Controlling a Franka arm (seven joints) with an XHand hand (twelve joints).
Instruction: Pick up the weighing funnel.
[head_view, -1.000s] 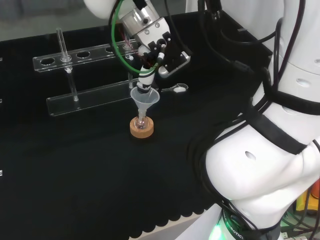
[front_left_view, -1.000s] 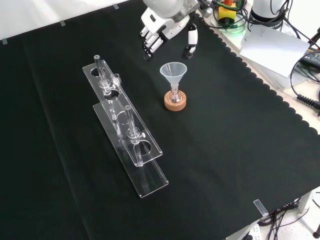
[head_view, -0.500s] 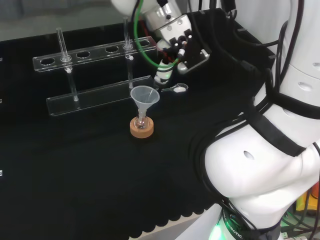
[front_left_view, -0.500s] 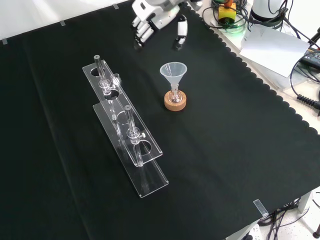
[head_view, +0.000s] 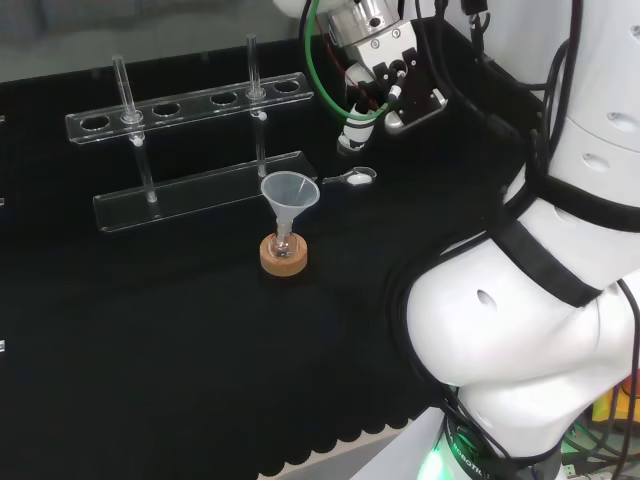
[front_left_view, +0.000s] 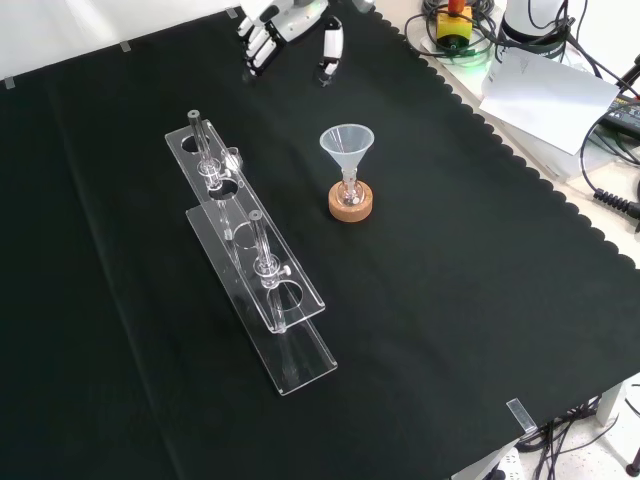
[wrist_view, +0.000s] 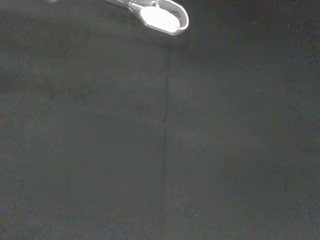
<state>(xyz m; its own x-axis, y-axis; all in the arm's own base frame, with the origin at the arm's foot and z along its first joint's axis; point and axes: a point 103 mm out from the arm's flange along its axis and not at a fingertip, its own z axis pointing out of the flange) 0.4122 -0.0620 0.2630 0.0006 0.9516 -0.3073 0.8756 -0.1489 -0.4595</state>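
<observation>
The weighing funnel (head_view: 354, 178) is a small clear scoop with white powder in it, lying on the black cloth to the right of the big funnel in the head view. It also lies on bare cloth in the wrist view, weighing funnel (wrist_view: 159, 15). My hand (head_view: 385, 85) hovers above and slightly behind it in the head view, fingers straight and pointing down, holding nothing. In the front view the hand (front_left_view: 285, 28) hangs at the top edge, fingers spread.
The big funnel (head_view: 290, 192) stands in a small flask on a cork ring (head_view: 283, 255). A clear rack (front_left_view: 245, 255) with two glass tubes stands beyond it in the head view. The arm's white links (head_view: 540, 300) fill the right of the head view.
The hand has moved right and up in the head view, away from above the big funnel to above the weighing funnel. In the front view it has risen toward the top edge.
</observation>
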